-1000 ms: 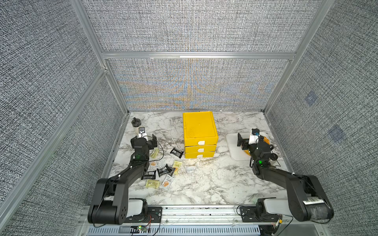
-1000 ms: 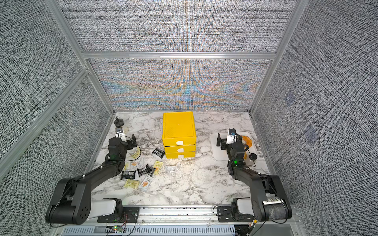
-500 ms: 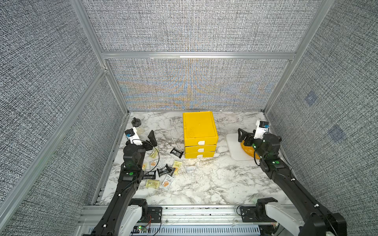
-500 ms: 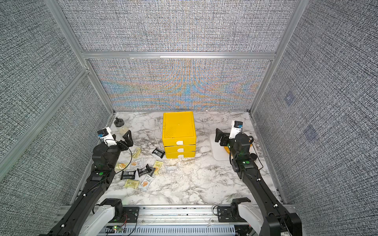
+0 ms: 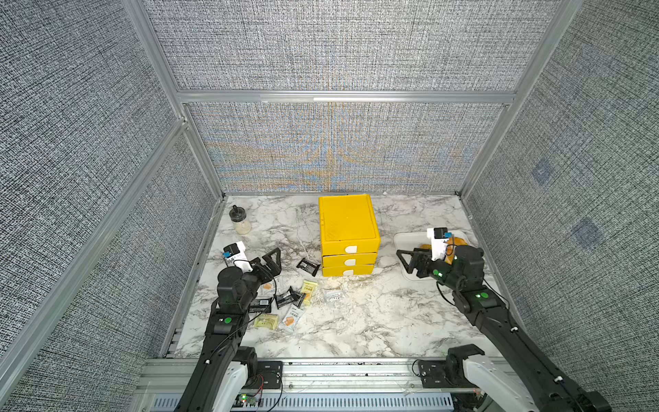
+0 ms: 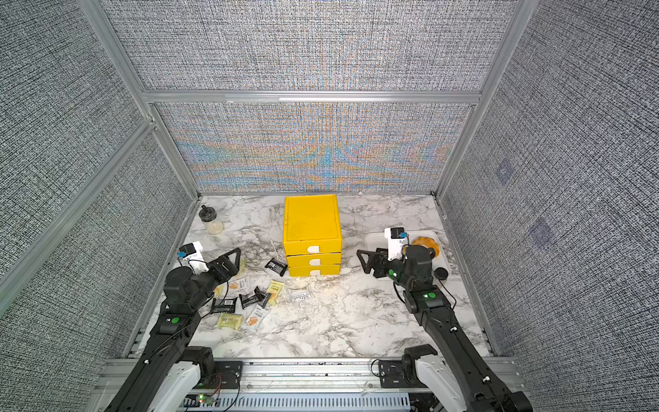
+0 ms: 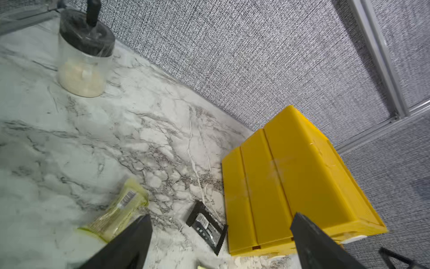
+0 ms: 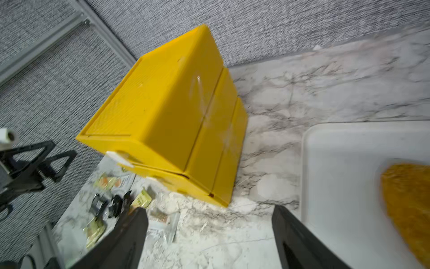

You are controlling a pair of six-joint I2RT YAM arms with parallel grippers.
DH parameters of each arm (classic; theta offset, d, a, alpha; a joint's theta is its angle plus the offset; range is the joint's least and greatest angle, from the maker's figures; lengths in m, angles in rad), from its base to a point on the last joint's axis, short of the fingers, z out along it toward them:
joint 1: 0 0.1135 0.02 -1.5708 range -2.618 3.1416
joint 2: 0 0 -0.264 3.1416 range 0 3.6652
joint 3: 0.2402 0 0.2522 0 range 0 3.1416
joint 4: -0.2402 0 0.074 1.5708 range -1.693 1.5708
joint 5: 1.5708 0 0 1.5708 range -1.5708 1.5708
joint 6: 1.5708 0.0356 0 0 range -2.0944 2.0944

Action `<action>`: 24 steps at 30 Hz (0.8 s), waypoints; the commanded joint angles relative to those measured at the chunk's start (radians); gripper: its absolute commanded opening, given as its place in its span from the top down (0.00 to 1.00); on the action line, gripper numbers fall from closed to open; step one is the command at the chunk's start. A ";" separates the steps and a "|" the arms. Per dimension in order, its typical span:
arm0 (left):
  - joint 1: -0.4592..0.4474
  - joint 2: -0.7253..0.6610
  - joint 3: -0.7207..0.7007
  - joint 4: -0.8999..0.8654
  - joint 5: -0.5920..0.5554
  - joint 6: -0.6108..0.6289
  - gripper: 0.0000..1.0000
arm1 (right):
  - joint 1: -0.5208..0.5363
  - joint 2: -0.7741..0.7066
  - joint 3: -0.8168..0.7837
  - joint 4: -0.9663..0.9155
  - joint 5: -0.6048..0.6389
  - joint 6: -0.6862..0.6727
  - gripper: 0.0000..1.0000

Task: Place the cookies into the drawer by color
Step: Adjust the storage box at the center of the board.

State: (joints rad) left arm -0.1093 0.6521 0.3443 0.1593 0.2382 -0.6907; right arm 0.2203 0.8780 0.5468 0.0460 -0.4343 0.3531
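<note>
You have not put any cookie away yet, as far as the pictures show. The drawer [image 5: 348,228] stands near the back middle of the surface [image 5: 374,321]. All three of its drawers look pushed shut, with their white tabs [image 5: 351,248] lined up one above the other. You cannot see what is inside. The cookies [image 5: 287,298] lie loose on the surface, in front of the drawer and off to its left. There are black ones, pale yellow ones and white ones with an orange picture, all mixed up. One black packet [image 5: 308,266] lies just beside the bottom front corner of the drawer. The left jaws are spread wide with nothing between them. They hang over the left end of the pile and point toward the drawer. The right jaws are spread too and hold nothing. They hang over the near edge of the white tray [image 5: 406,240] on the right, well apart from the cookies. So I think the whole job is left to do: pull a drawer open, then pick up each packet and sort it by color.
</note>
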 commanded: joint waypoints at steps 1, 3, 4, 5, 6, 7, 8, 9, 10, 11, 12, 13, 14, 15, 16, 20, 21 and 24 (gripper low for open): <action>-0.009 0.022 -0.021 0.129 0.073 -0.050 0.01 | 0.083 0.009 0.005 -0.037 0.029 -0.017 0.19; -0.033 0.045 -0.027 0.181 0.088 -0.052 0.01 | 0.138 0.021 0.016 -0.047 0.086 -0.013 0.20; -0.050 0.063 -0.021 0.192 0.091 -0.045 0.01 | 0.160 0.032 0.024 -0.047 0.111 -0.010 0.22; -0.066 0.080 -0.017 0.201 0.095 -0.040 0.01 | 0.176 0.044 0.032 -0.049 0.130 -0.009 0.23; -0.083 0.102 -0.012 0.219 0.105 -0.034 0.01 | 0.188 0.063 0.044 -0.053 0.156 -0.008 0.24; -0.101 0.125 -0.005 0.234 0.115 -0.028 0.01 | 0.195 0.085 0.060 -0.059 0.179 -0.006 0.25; -0.117 0.143 0.000 0.246 0.122 -0.024 0.01 | 0.199 0.105 0.075 -0.062 0.188 -0.006 0.27; -0.138 0.162 0.002 0.255 0.123 -0.016 0.01 | 0.205 0.130 0.094 -0.064 0.199 -0.006 0.29; -0.162 0.175 0.006 0.261 0.114 -0.009 0.01 | 0.209 0.154 0.112 -0.066 0.212 -0.003 0.30; -0.182 0.187 0.007 0.271 0.107 -0.002 0.01 | 0.212 0.176 0.130 -0.066 0.218 -0.005 0.31; -0.205 0.199 0.011 0.276 0.098 0.009 0.01 | 0.217 0.202 0.150 -0.066 0.225 -0.008 0.32; -0.231 0.210 0.017 0.276 0.084 0.021 0.01 | 0.220 0.231 0.171 -0.068 0.237 -0.008 0.32; -0.251 0.218 0.021 0.276 0.075 0.032 0.01 | 0.222 0.256 0.193 -0.072 0.247 -0.009 0.33; -0.273 0.227 0.027 0.273 0.064 0.045 0.01 | 0.223 0.287 0.220 -0.081 0.257 -0.013 0.35; -0.294 0.237 0.035 0.270 0.055 0.059 0.01 | 0.224 0.318 0.245 -0.091 0.271 -0.016 0.35; -0.352 0.276 0.060 0.258 0.038 0.099 0.01 | 0.223 0.423 0.367 -0.147 0.382 -0.011 0.38; -0.361 0.285 0.065 0.257 0.037 0.104 0.01 | 0.222 0.448 0.397 -0.173 0.430 -0.005 0.38; -0.382 0.298 0.074 0.255 0.033 0.119 0.01 | 0.207 0.492 0.467 -0.225 0.552 0.012 0.38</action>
State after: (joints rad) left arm -0.4782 0.9428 0.4072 0.3935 0.2874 -0.6121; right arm 0.4355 1.3491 0.9733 -0.1215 -0.0433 0.3420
